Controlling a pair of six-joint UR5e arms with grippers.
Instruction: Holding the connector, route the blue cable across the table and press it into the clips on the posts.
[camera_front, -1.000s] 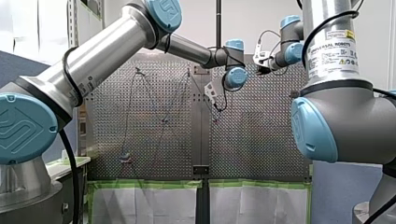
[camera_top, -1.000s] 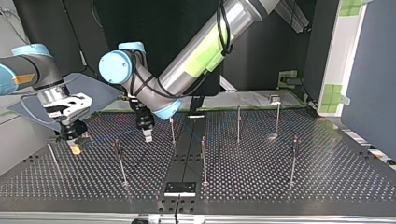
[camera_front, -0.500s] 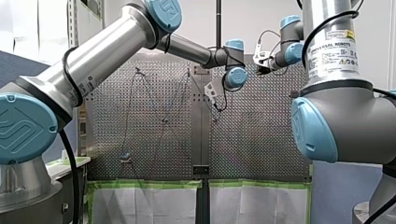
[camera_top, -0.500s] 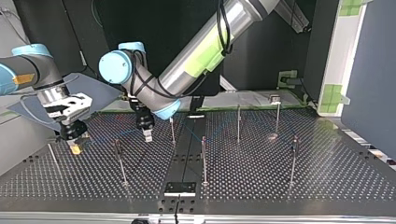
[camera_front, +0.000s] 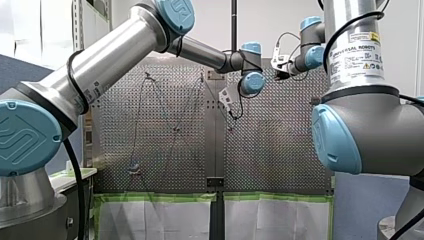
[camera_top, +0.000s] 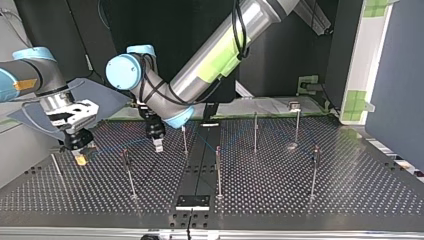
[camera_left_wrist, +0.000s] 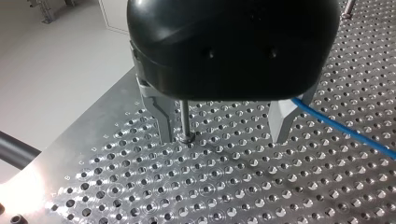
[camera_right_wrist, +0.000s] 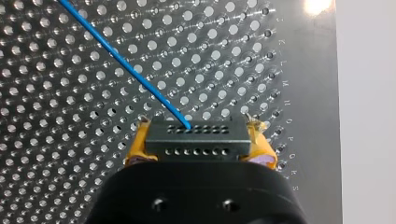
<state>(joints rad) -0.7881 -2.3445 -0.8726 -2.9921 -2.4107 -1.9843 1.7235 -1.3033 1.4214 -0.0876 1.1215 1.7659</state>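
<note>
Between yellow pads (camera_right_wrist: 136, 147), my right jaws clamp connector (camera_right_wrist: 195, 140) trailing blue cable (camera_right_wrist: 123, 60); my left jaws wide open around post (camera_left_wrist: 185, 119).

Thin blue cable (camera_right_wrist: 122, 60) runs slantwise into the dark, hole-rowed connector (camera_right_wrist: 196, 140)

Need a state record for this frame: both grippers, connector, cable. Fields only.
right gripper: shut on connector, yellow pads on either side of it
left gripper: open, holding nothing, low over the table
post: upright between the left fingers, close to one of them
blue cable: leaves the connector and runs over the table; passes beside the other left finger
clips: seating too small to tell
</note>
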